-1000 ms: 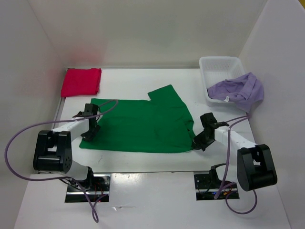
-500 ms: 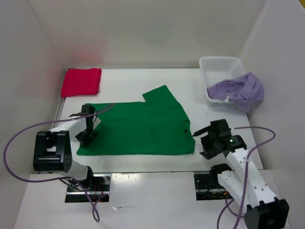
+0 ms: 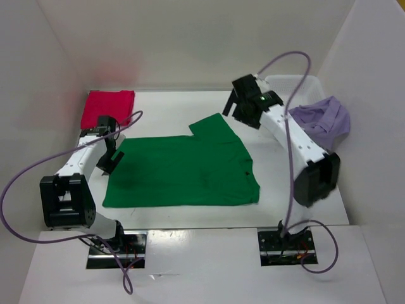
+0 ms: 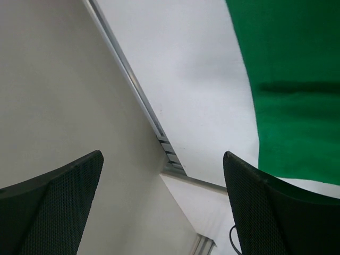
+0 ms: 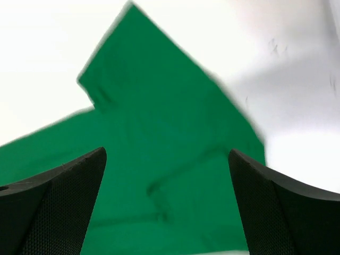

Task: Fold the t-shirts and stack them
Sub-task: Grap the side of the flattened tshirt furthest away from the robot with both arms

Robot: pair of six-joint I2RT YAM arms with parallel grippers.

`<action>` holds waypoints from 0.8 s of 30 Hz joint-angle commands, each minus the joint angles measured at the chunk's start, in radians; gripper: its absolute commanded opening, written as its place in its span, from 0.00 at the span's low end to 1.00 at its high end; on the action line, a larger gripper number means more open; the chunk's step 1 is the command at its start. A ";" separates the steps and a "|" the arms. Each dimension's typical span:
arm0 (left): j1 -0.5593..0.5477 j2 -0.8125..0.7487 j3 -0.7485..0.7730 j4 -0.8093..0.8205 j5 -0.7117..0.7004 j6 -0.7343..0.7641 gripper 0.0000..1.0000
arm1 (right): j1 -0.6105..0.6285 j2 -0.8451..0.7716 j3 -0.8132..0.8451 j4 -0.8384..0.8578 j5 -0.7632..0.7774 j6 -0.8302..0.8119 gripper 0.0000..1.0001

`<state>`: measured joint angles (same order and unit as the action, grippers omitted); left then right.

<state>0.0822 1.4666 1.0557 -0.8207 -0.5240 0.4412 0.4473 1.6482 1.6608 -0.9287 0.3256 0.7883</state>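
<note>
Okay, green t-shirt [image 3: 183, 171] lies spread flat at the middle of the table [image 3: 190, 101]. One short sleeve pokes out toward 12 o'clock, and the hem runs along the 9 o'clock side. Red t-shirt [image 3: 107, 107] sits folded in a neat rectangle at the table's 10 o'clock corner, apart from the green one. Lavender t-shirt [image 3: 319, 120] is bunched and draped over the rim of the white plastic basket [image 3: 288, 81] at 2 o'clock, partly hanging outside it.

Left gripper [image 3: 109, 162] hovers at the green shirt's 9 o'clock edge, just beside the cloth. Left wrist view shows its fingers [image 4: 58, 196] spread apart with nothing between them. Below them are bare table and a metal rail [image 4: 143, 111] along the wall, with the green edge at 3 o'clock of that view.

Right gripper [image 3: 242, 115] hangs above the table at about 1 o'clock of the green shirt, near the sleeve, between it and the basket. Right wrist view shows its fingers [image 5: 265, 207] wide apart and empty, with the sleeve and shoulder of the green shirt beneath, blurred.
</note>
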 commanded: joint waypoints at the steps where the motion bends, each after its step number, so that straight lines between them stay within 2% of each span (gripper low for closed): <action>1: 0.034 0.044 0.082 0.049 -0.004 -0.015 1.00 | -0.005 0.233 0.245 0.097 0.041 -0.302 1.00; 3: 0.059 0.125 0.154 0.080 0.101 -0.060 1.00 | -0.015 0.370 0.396 0.097 0.041 -0.398 1.00; 4: 0.068 0.153 0.232 0.092 0.146 -0.079 1.00 | -0.015 0.524 0.583 0.064 0.041 -0.434 1.00; 7: 0.093 0.257 0.314 0.143 0.327 -0.130 1.00 | -0.062 0.772 0.888 0.022 -0.067 -0.483 1.00; 9: 0.105 0.331 0.369 0.166 0.395 -0.141 1.00 | -0.125 0.855 0.948 0.033 -0.256 -0.471 1.00; 10: 0.105 0.354 0.381 0.166 0.460 -0.153 1.00 | -0.125 0.898 1.020 0.033 -0.257 -0.454 1.00; 16: 0.220 0.517 0.464 0.204 0.643 -0.217 1.00 | -0.108 1.074 1.065 0.056 -0.214 -0.483 1.00; 19: 0.257 0.558 0.477 0.239 0.670 -0.231 1.00 | -0.094 1.136 1.065 0.065 -0.192 -0.494 1.00; 21: 0.269 0.575 0.477 0.255 0.670 -0.231 1.00 | -0.085 1.182 1.093 0.065 -0.192 -0.494 0.97; 24: 0.269 0.621 0.498 0.265 0.691 -0.231 1.00 | -0.067 1.207 1.102 0.065 -0.192 -0.494 0.84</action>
<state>0.3653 2.0521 1.5040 -0.5961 0.0856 0.2314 0.3485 2.7941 2.7369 -0.8581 0.1539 0.2985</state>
